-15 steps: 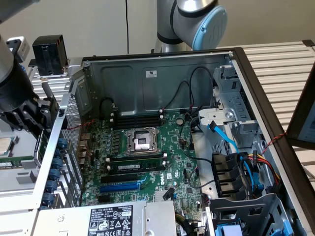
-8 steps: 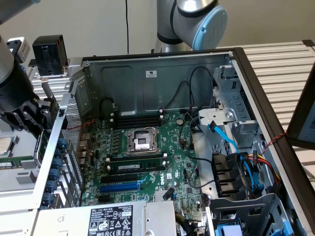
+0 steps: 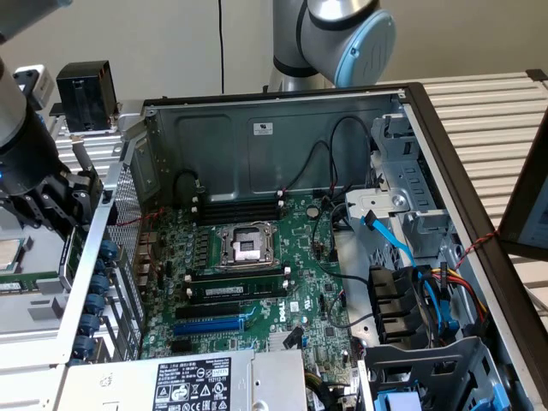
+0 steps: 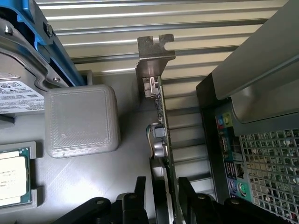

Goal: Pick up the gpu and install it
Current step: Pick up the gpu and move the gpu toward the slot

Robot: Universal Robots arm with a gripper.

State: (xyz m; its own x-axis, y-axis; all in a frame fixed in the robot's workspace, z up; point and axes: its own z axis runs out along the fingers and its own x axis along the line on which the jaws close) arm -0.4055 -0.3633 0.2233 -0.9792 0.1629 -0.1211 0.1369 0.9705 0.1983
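Jaws: the gripper [image 4: 161,183] is clamping the gpu [image 4: 162,112], with one finger [image 4: 140,193] pressing on the cooler side and the other on the bare board side.
Gpu, wrist view: the card is showing edge-on, running away from the jaws, with its metal bracket [image 4: 153,58] at the far end, hanging over the slatted table [image 4: 140,23].
Gpu, exterior view: the card [image 3: 71,253] is hanging as a thin green strip under the gripper [image 3: 53,205], outside the case [image 3: 282,128], just beside the case's wall at the exterior view's left.
Case rear: the wrist view is taking in the perforated back panel [image 4: 266,158] and its coloured ports, just beside the card.
Case inside: the exterior view is looking down on the motherboard [image 3: 257,274], where RAM sticks [image 3: 235,291] are sitting in their slots and a blue slot [image 3: 210,325] is lying nearer the camera.
Tray: the wrist view is showing a grey block [image 4: 81,119] and a CPU [image 4: 14,177] on the card's other side.
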